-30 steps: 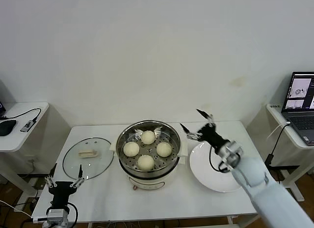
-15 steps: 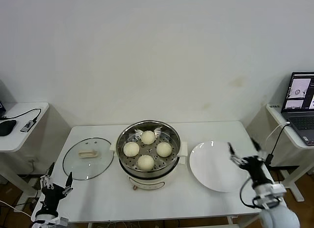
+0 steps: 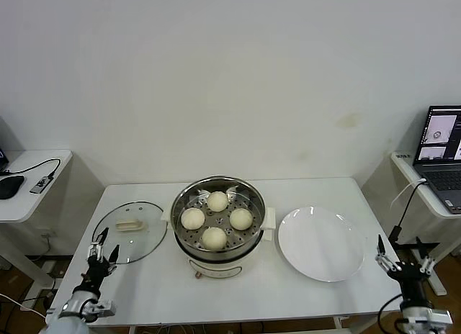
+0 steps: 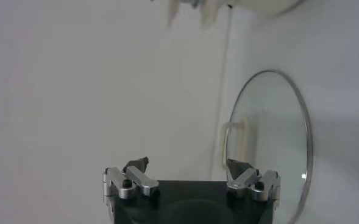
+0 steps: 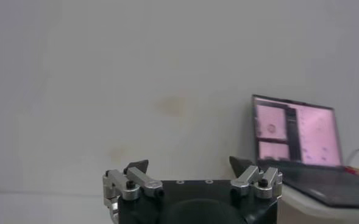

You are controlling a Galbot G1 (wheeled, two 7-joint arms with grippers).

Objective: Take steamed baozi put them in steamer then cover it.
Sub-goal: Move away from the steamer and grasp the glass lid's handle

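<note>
Four steamed baozi (image 3: 216, 219) sit in the steamer (image 3: 218, 226), so the left claw (image 3: 101, 246), spread wide near the cover (image 3: 130, 231) on the counter (image 3: 245, 287), should grasp its handle (image 3: 130, 224) squarely.
</note>
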